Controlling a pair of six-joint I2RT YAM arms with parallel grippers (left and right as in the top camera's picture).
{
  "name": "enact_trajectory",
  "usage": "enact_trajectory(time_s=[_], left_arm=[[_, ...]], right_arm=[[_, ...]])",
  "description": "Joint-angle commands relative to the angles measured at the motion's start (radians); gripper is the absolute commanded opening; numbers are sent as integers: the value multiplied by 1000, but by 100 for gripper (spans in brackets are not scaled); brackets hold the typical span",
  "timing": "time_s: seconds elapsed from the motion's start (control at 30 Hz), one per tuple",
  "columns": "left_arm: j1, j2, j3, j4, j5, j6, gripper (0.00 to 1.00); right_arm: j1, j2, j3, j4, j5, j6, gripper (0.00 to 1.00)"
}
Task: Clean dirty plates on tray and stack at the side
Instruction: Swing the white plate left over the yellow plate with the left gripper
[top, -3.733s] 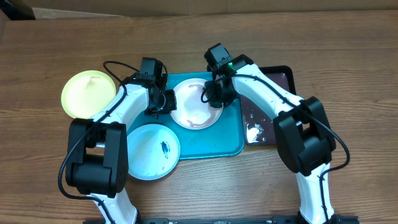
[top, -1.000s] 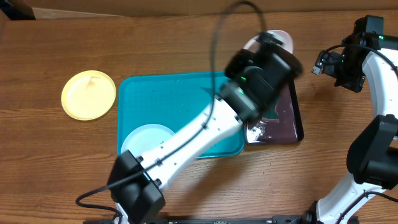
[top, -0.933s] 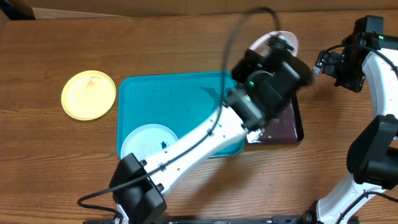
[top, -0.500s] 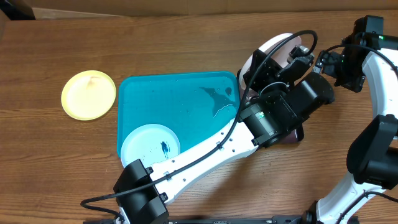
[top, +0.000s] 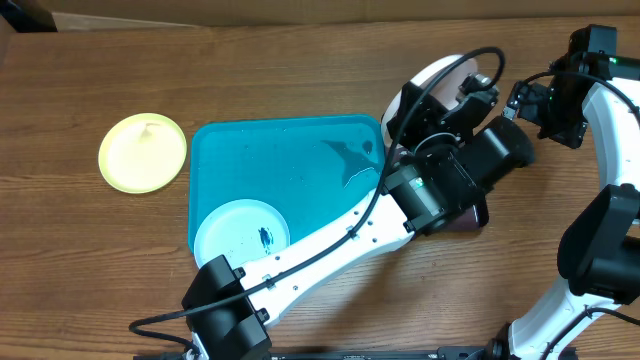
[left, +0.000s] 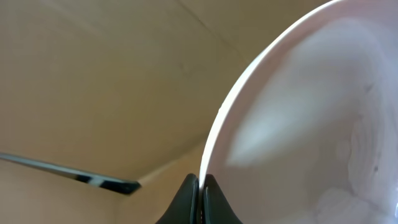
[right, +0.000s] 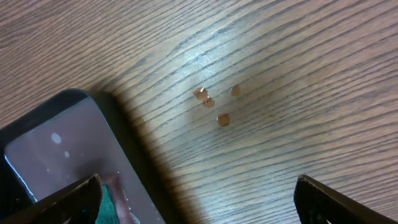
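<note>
The wooden desk (top: 300, 60) carries the big turquoise tray (top: 290, 160) in its middle. The left arm (top: 330, 245) reaches in a long diagonal over the near right corner of this tray, up to the far right part of the desk. A black tray (right: 59, 140) lies just right of the turquoise one and is mostly hidden under this arm.

The yellow plate (top: 142, 152) lies flat on the desk, just left of the turquoise tray. The pale blue plate (top: 235, 225) sits in the near left corner of the tray, with a dark smear (top: 263, 238) on it. The white plate (top: 432, 75) is off the tray, over the far end of the black one. It seems lifted and tilted, but the overhead view does not make this sure.

The left fingers (left: 200, 190) are clenched on the rim of the white plate. The right fingers (right: 71, 196) stand wide apart, grasping nothing, over bare desk beside the black tray's corner.
</note>
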Motion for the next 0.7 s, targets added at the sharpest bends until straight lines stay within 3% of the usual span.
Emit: enact_trajectory(time_s=[0.0, 0.13, 0.33, 0.53, 0.67], left_arm=[[56, -11, 25, -109, 158, -282, 4], [152, 18, 24, -243, 382, -515, 4], [380, 45, 23, -384, 899, -656, 4], [733, 45, 23, -470, 1410, -672, 4], [976, 45, 23, -560, 1549, -642, 4]], right_arm=[[-3, -12, 6, 5, 2, 2, 100], [-3, -13, 6, 5, 2, 2, 100], [-3, -12, 6, 5, 2, 2, 100], [-3, -12, 6, 6, 2, 2, 100], [-3, -12, 6, 6, 2, 2, 100]])
